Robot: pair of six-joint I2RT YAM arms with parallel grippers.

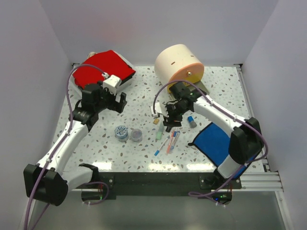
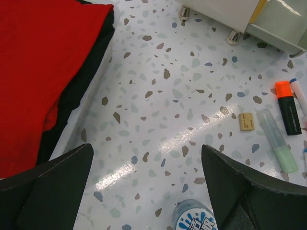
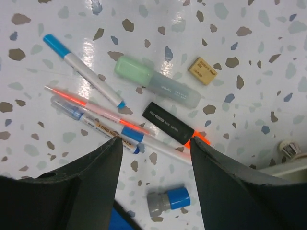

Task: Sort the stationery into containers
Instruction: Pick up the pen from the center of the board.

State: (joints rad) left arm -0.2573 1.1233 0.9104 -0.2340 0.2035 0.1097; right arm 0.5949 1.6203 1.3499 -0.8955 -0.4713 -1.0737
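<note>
Hovering above the speckled white counter [image 1: 144,98], the right jaws were spread wide and held nothing, their dark fingers [image 3: 72,191] framing a loose heap of stationery. Seen from the wrist, the black highlighter with an orange cap [image 3: 170,128] lay in the gap between them. Just beyond it lay the pale green translucent marker [image 3: 156,81], the two nearly parallel. A small tan cube-like eraser [image 3: 202,71] sat near the marker's clear end, apart from it. Four thin pens fanned out beside the marker: two white ones with blue ends [image 3: 81,69], a slim red one [image 3: 96,110] and a clear blue-capped one [image 3: 96,125], the last two almost side by side. A short blue-and-grey stub [image 3: 168,200] lay alone nearer the wrist, close to the flat blue cloth [image 1: 213,141].

The left jaws were likewise parted and empty, hanging over bare counter beside the white case with a red top [image 1: 103,69] at the far left. A blue-patterned tub and a clear purplish tub [image 1: 136,135] sat just beside each other nearer the arm bases. The cream cylindrical drum [image 1: 180,64] stood at the far edge, behind the right arm. Its orange-and-yellow drawer front [image 1: 192,74] seemed pulled out a little, though the arm half hid it.
</note>
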